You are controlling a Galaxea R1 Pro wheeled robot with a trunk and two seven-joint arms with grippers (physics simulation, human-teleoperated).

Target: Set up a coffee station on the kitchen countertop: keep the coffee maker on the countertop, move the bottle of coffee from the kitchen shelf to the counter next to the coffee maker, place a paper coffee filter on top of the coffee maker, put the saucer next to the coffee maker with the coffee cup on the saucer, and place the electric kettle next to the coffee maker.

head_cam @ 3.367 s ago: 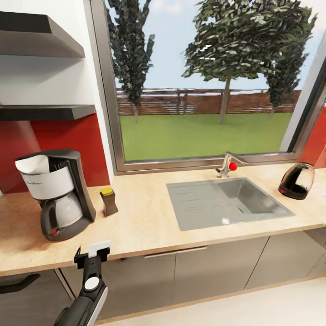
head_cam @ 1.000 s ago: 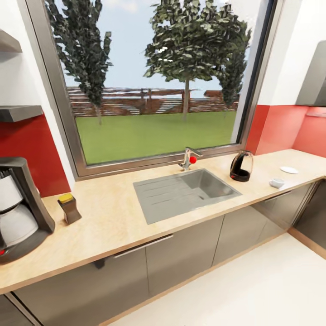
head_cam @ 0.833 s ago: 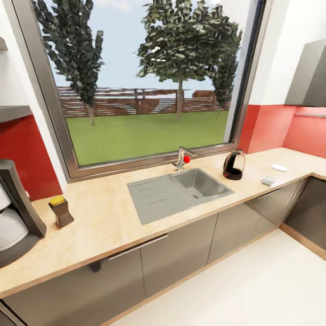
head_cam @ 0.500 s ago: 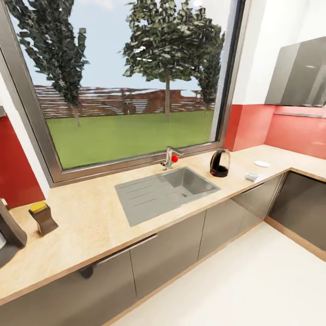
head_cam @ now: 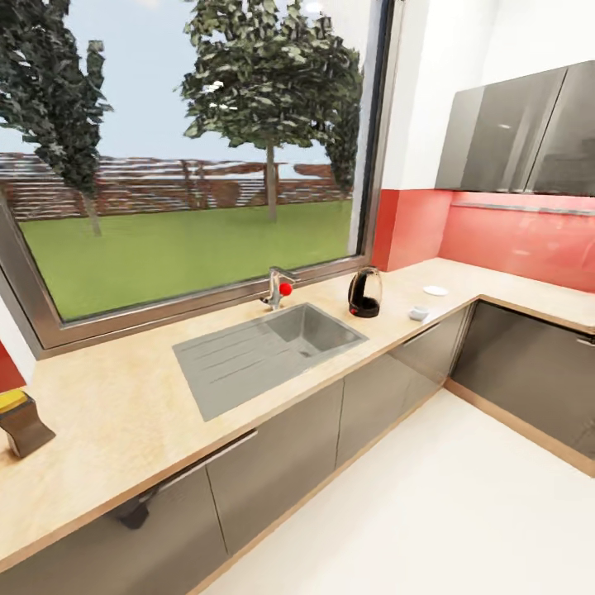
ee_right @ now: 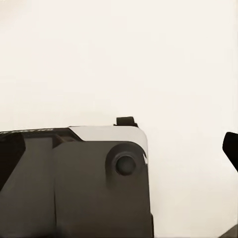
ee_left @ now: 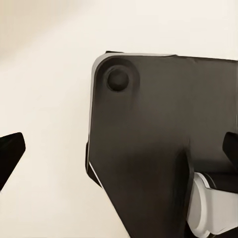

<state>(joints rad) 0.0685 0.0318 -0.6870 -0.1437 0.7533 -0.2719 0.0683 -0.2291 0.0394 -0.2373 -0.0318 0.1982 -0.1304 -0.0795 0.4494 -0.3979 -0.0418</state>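
Kettle [head_cam: 364, 293] stands at my 1 o'clock on the wood-look table [head_cam: 124, 421], just past the grey metal sink [head_cam: 264, 351]. It is dark, round and shiny. Next to it sit a small white cup [head_cam: 419, 313] and flat saucer [head_cam: 435, 290]. I should roll close first, then reach slowly. My jaws are spread.

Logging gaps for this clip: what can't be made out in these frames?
- Cup and saucer, head view: too small for detail.
- Coffee bottle, head view: cut off by the left edge.
- Kettle, head view: its contents are unreadable at this distance.
- Wrist views: dark robot parts fill the foreground, so what lies behind them is hidden.
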